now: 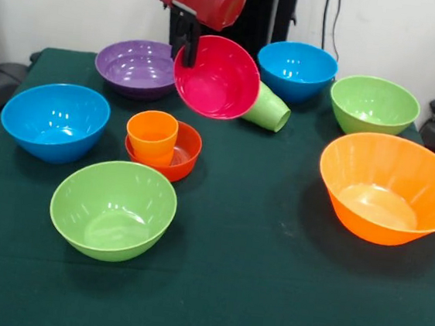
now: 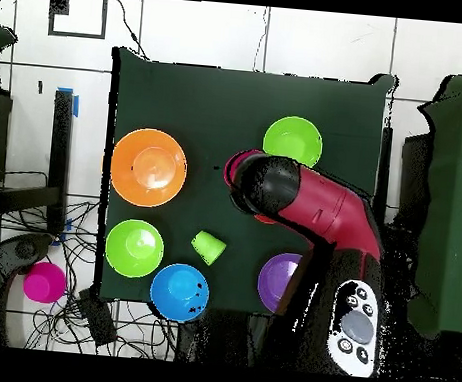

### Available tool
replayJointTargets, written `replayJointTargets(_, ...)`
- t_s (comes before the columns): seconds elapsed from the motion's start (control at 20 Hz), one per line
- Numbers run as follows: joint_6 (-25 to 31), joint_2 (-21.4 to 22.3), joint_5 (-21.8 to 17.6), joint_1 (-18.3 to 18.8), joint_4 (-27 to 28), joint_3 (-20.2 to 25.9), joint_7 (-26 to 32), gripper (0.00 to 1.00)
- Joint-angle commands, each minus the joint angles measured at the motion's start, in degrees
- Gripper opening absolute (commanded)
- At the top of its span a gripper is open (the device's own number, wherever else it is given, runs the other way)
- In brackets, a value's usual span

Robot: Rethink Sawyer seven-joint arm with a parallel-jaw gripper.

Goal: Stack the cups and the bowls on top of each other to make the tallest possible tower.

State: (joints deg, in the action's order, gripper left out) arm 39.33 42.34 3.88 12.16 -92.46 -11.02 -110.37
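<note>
My gripper [image 1: 184, 47] is shut on the rim of the magenta bowl [image 1: 219, 77] and holds it tilted in the air, opening facing the camera. Below and in front of it, the orange cup [image 1: 152, 134] stands upright in the small red-orange bowl [image 1: 185, 158] on the table. The magenta bowl is apart from them. The light green cup [image 1: 268, 108] lies on its side behind the magenta bowl; it also shows in the overhead view [image 2: 208, 246]. In the overhead view the arm [image 2: 314, 201] covers the gripper and the cup-in-bowl stack, and only an edge of the magenta bowl [image 2: 235, 164] shows.
On the green table stand a purple bowl [image 1: 136, 67], two blue bowls [image 1: 54, 121] [image 1: 296, 68], two light green bowls [image 1: 113, 209] [image 1: 373, 104] and the largest orange bowl [image 1: 390, 189]. A pink round object [image 2: 43, 282] lies off the table.
</note>
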Motion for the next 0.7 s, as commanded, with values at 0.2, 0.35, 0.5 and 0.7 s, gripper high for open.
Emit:
replayJointTargets(0.2, 0.03, -3.36, -6.51, 2.82, 0.21, 3.95, 2.65, 0.00)
replayJointTargets(0.35, 0.09, -3.34, -7.48, 3.55, 0.89, 4.09, 3.00, 0.00)
replayJointTargets(0.5, -0.26, -3.57, -7.98, 4.44, 1.01, 5.01, 3.47, 0.00)
replayJointTargets(0.7, -1.81, -3.72, -8.68, 5.25, 1.02, 6.27, 3.53, 0.00)
